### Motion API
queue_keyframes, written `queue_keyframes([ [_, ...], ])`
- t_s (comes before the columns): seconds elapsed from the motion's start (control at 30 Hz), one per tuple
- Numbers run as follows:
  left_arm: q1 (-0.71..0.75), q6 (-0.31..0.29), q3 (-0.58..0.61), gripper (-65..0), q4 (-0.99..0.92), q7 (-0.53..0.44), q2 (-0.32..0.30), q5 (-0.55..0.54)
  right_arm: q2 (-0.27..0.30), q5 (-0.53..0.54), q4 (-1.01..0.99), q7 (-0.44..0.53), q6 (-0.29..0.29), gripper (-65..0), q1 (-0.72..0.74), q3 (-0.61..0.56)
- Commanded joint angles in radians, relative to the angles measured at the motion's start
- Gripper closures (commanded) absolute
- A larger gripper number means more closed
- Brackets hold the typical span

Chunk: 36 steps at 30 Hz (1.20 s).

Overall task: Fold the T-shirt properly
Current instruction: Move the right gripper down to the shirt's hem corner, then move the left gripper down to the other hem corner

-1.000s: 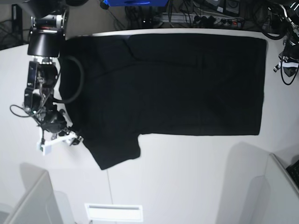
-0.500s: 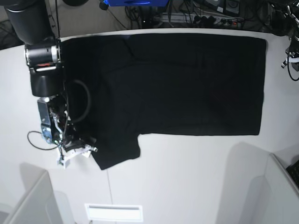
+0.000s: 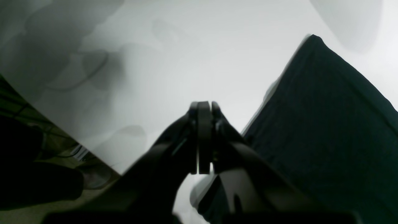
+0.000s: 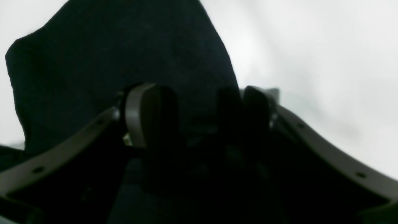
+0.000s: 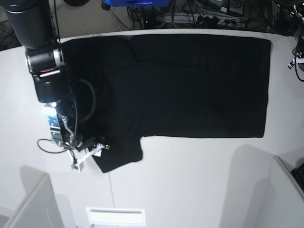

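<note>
Since the earlier base frames the right arm has slid down the left side of the picture: its right claw [image 5: 89,153], which a second ago hung well above the table beside the sleeve, now rests at the lower-left sleeve's outer edge, its jaws reaching onto the dark cloth. At the far right the left arm has drawn up and mostly out of the frame. The garment itself has not shifted.

The T-shirt [image 5: 190,85] lies flat across the upper half of the white table [image 5: 199,180], plain black side up, its free sleeve jutting toward lower centre-left. In the right wrist view the right claw [image 4: 199,115] stands released, one pad over the fabric and the other at the sleeve's border, nothing pinched yet. In the left wrist view the left claw [image 3: 203,140] is clenched on nothing, hanging above bare table beside a corner of the T-shirt [image 3: 326,124].

The step in hand looks like the opening one: taking hold of the sleeve to fold it inward. The next move calls for lowering until one jaw slips under the hem, then closing on a single layer before lifting it over the body.
</note>
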Motion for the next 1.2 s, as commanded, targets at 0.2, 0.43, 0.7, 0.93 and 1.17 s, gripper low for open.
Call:
queue_keyframes([
  [0.2, 0.004, -0.004, -0.003, 0.0, 0.014, -0.02, -0.016, -0.006, 0.01, 0.007, 0.013, 0.022, 0.003, -35.9, 0.038, 0.002],
  [0.43, -0.016, -0.004, 0.091, 0.0, 0.014, -0.026, -0.048, 0.079, 0.008, 0.005, -0.037, 0.066, 0.003, -0.6, 0.038, 0.001],
  [0.7, -0.247, -0.006, 0.195, -40.8, -0.072, -0.021, -0.068, 0.314, 0.005, 0.007, -0.04, 0.066, 0.003, 0.0, 0.038, 0.005],
  [0.93, -0.448, -0.006, 0.356, -60.7, -0.327, -0.028, -0.189, 0.322, 0.005, 0.007, -0.039, 0.063, 0.003, 0.0, 0.038, 0.005],
  [1.17, -0.647, -0.006, 0.462, -57.8, -0.612, -0.04, -0.239, 0.322, 0.005, 0.007, -0.039, 0.063, 0.003, 0.0, 0.038, 0.004],
])
